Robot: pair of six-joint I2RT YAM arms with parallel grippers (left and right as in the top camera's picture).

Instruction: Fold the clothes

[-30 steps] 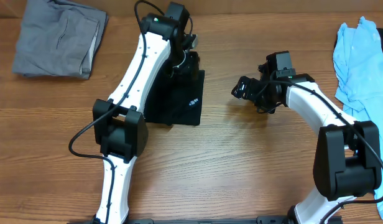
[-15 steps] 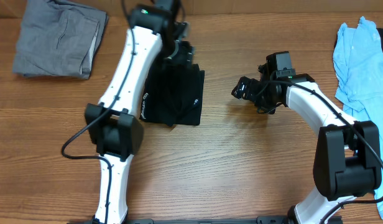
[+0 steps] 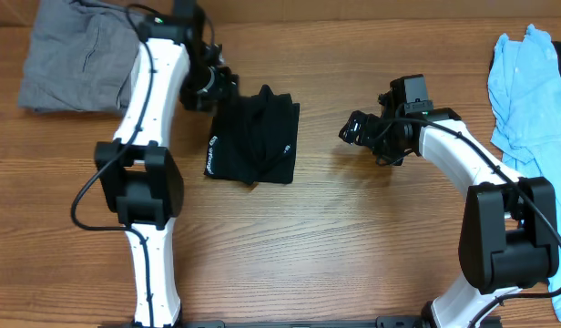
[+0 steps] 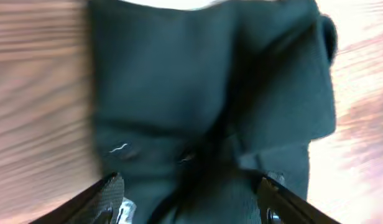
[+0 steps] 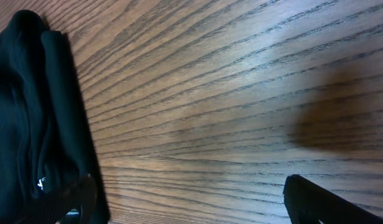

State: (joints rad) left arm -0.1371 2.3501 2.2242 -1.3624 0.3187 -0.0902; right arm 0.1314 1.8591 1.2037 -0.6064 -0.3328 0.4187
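Robot lab setup: left arm (image 3: 153,137) and right arm (image 3: 463,159) at one wood desk (image 3: 353,246), grey garment (image 3: 76,59) and blue shirt (image 3: 526,87) at its edges.

The left arm (image 3: 151,87) is made of slim white links joined by bulky black housings. The largest housing is a rounded black joint block (image 3: 142,187) midway along the arm. A thin black cable (image 3: 76,208) bows out at nine o'clock of that block and runs along the white shell. The left gripper (image 3: 217,87) is black. In the wrist view its fingertips (image 4: 109,196) are dark and finely textured, with a pale metallic patch beside the seven o'clock one.

The right arm (image 3: 449,141) matches, with a white shell, a black elbow housing (image 3: 504,241) and a black lead (image 3: 526,205) at one o'clock of that housing. The right gripper (image 3: 355,130) is black, with matte tapered fingers (image 5: 319,200).
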